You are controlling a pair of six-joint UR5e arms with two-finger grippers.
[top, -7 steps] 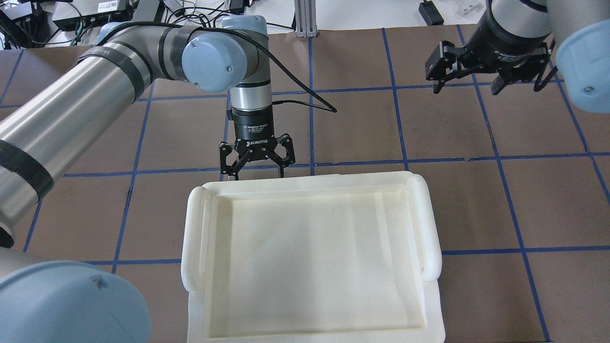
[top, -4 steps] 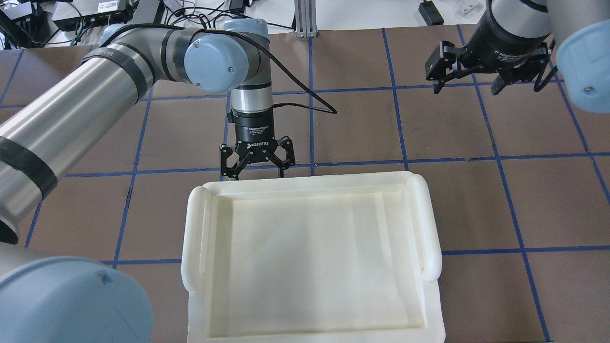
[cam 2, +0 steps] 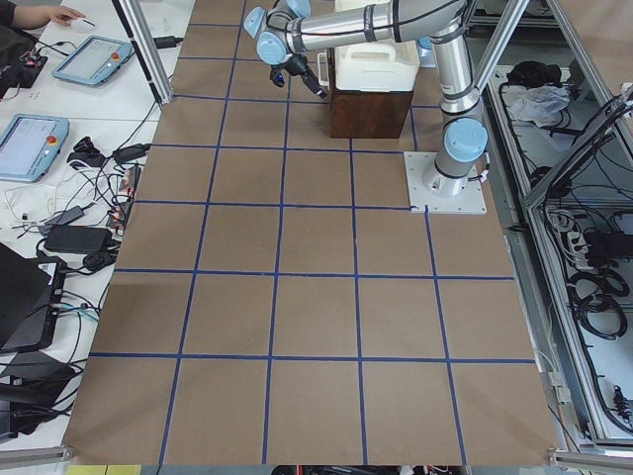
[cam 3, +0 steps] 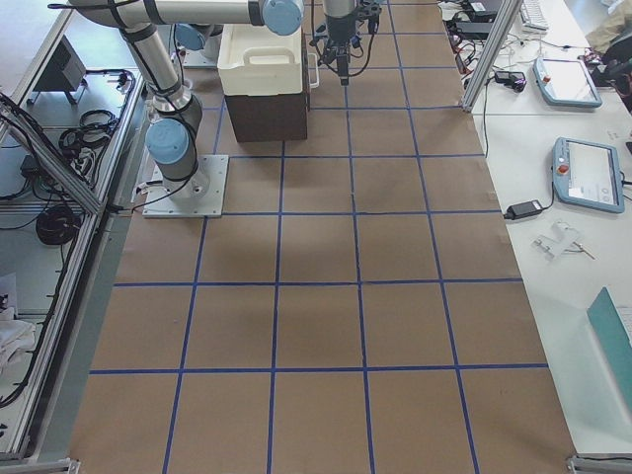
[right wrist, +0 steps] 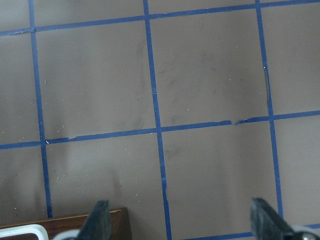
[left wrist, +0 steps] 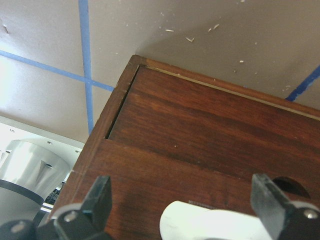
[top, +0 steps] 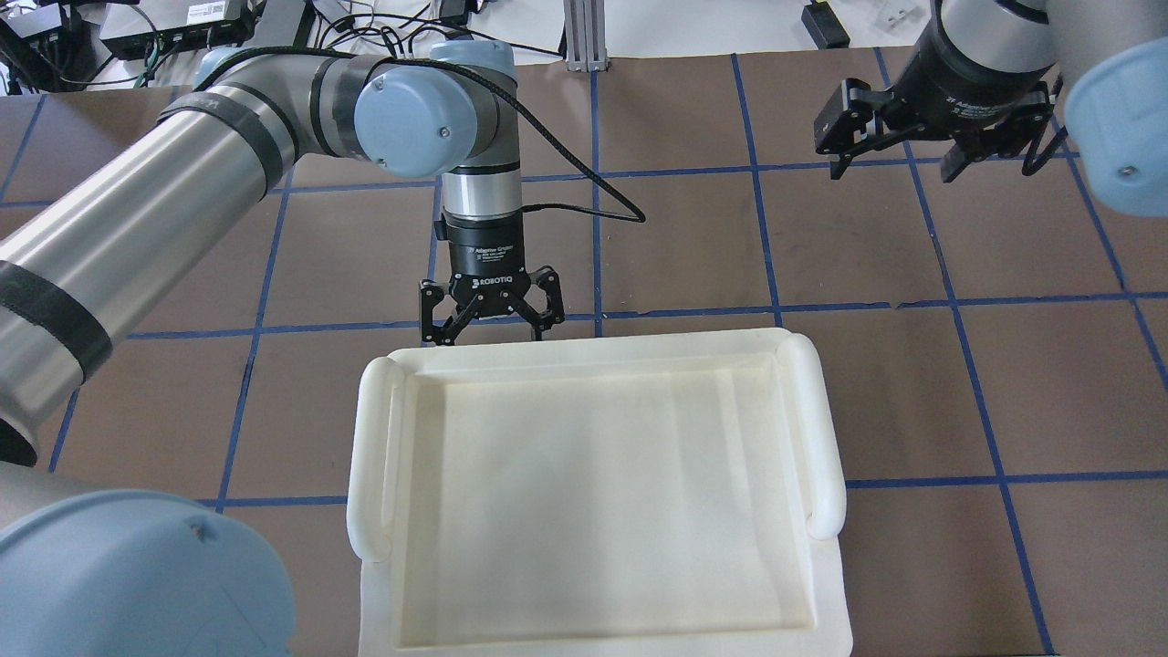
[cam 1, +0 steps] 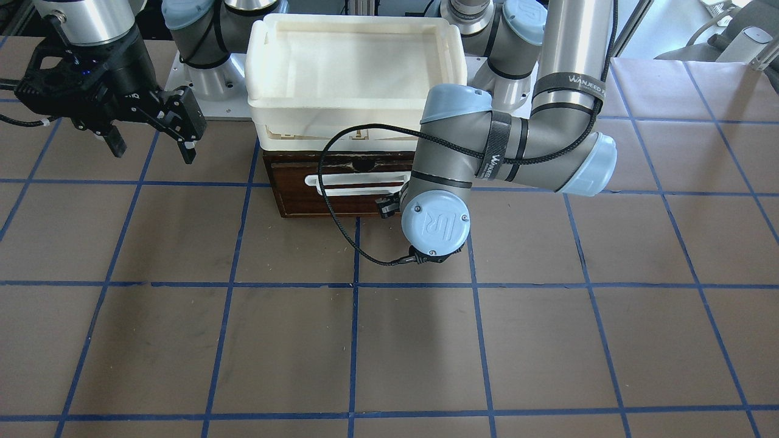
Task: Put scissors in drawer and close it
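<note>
The dark brown drawer (cam 1: 341, 198) with its white bar handle (cam 1: 359, 182) looks pushed in, flush with its cabinet, under the cream tray (cam 1: 261, 61). The scissors show in no view. My left gripper (top: 491, 336) is open and empty just in front of the drawer front. In the left wrist view its fingers (left wrist: 97, 200) straddle the handle (left wrist: 200, 222) without touching the wood (left wrist: 200, 135). My right gripper (top: 892, 172) is open and empty, raised over the table to the drawer's side (cam 1: 152, 151).
The cream-white tray (top: 374, 456) sits on top of the cabinet and hides the drawer from overhead. A black cable (cam 1: 341, 243) loops from the left wrist before the drawer. The brown table with blue tape lines (cam 1: 353, 340) spreads in front.
My left gripper has edged slightly toward the drawer front, still open. The right arm has barely moved.
</note>
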